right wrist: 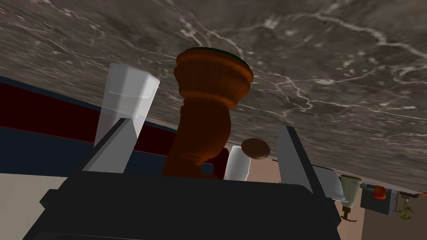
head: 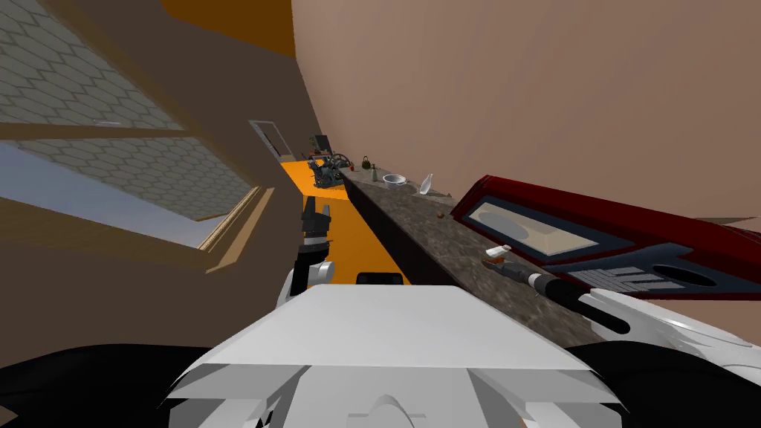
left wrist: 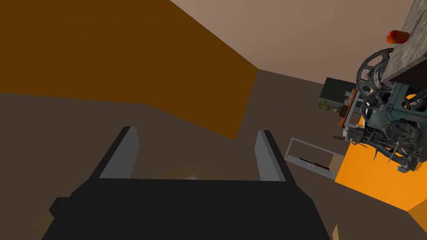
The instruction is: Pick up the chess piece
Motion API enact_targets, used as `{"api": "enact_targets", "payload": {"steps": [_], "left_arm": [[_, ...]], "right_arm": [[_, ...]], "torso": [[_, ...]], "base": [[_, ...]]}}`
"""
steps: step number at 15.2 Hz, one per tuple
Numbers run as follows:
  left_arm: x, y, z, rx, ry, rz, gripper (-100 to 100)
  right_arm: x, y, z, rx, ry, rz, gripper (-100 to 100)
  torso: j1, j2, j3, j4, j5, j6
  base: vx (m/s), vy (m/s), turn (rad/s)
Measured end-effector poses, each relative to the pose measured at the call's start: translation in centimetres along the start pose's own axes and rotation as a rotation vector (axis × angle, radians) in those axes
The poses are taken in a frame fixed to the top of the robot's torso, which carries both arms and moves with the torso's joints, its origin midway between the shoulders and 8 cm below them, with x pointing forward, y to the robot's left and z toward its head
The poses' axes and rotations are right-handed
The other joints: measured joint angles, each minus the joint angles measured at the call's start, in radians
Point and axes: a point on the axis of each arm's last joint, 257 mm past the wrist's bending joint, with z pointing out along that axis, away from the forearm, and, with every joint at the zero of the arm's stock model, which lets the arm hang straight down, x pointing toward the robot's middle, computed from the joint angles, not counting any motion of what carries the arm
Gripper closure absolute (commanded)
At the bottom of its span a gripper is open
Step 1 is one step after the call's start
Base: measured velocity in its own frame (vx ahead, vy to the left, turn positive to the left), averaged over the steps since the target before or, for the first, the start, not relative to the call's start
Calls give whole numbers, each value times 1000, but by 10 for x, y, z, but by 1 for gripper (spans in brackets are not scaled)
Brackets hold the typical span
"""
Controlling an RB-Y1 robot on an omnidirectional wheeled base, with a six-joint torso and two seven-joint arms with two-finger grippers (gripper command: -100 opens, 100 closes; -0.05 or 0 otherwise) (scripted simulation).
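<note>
On the dark marbled counter (head: 453, 238) at my two o'clock, the brown chess piece (right wrist: 208, 83) stood between the right gripper's (right wrist: 205, 126) spread fingers, untouched. Grasp step: next, close squarely, sparing the clear glass (right wrist: 125, 96) beside. Left gripper (left wrist: 196, 154) hung open, empty.

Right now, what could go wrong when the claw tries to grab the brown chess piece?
1. The clear glass stands right beside one finger of the open right claw; a sideways nudge could knock it over.
2. The chess piece is curvy, its body narrower than its wide base, so the thin fingers might slip or tip it on the marbled counter.
</note>
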Motion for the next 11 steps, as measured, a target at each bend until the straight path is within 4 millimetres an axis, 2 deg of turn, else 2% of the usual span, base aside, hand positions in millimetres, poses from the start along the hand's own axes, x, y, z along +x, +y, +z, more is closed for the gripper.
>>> {"api": "enact_targets", "payload": {"steps": [6,9,11], "left_arm": [[0,0,0,0,0,0,0],[0,0,0,0,0,0,0],[0,0,0,0,0,0,0]], "right_arm": [[17,-33,0,67,17,68,-100],[30,-54,-3,111,28,109,-100],[35,-64,-5,135,33,133,-100]], "torso": [[0,-2,-1,-1,0,0],[0,-2,-1,0,-2,-3],[-1,-2,-1,0,-2,-2]], "base": [[-107,25,245],[-150,36,352],[-105,27,127]]}}
